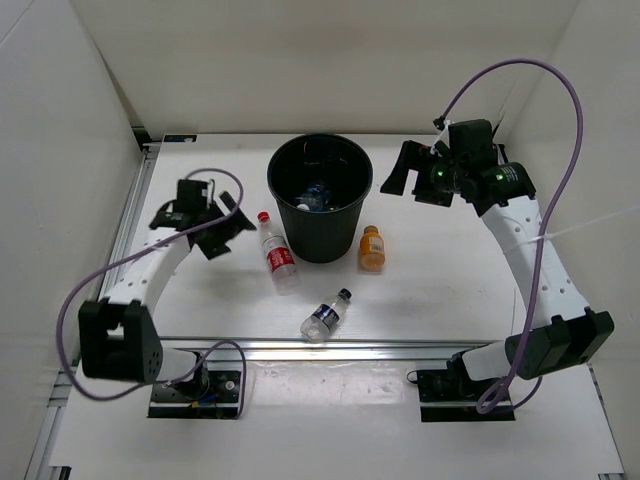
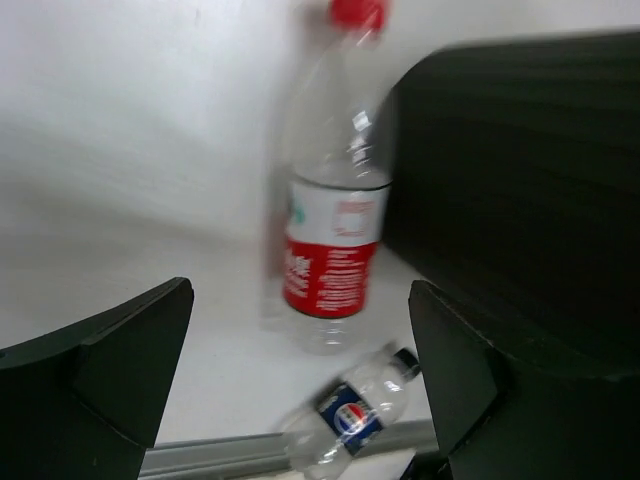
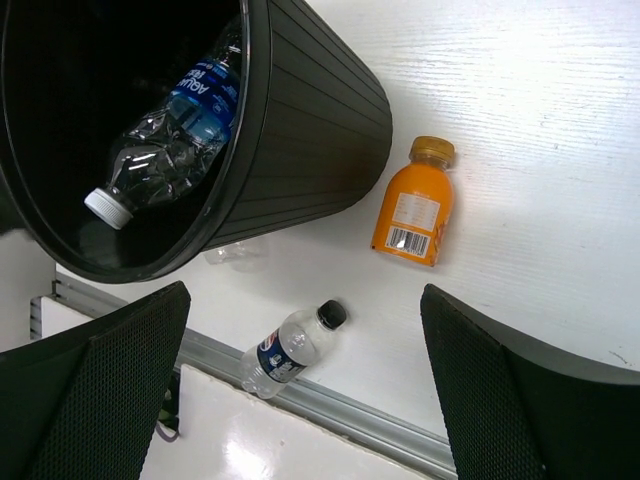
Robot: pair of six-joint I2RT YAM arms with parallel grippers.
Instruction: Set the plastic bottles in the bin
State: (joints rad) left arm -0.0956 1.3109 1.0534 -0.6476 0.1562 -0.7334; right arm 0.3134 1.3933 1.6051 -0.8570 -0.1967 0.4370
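Left wrist view, left gripper (image 2: 300,320) spread wide, holding nothing

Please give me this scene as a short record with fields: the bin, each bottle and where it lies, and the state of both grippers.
bin: upright, between the two grippers
inside the bin: blue-label bottle, crumpled
red-label bottle: lying left of the bin
orange bottle: lying right of the bin
black-cap bottle: lying on the near side of the bin, apart from it
left gripper: open, holding nothing
right gripper: open, holding nothing
bottles outside the bin: three
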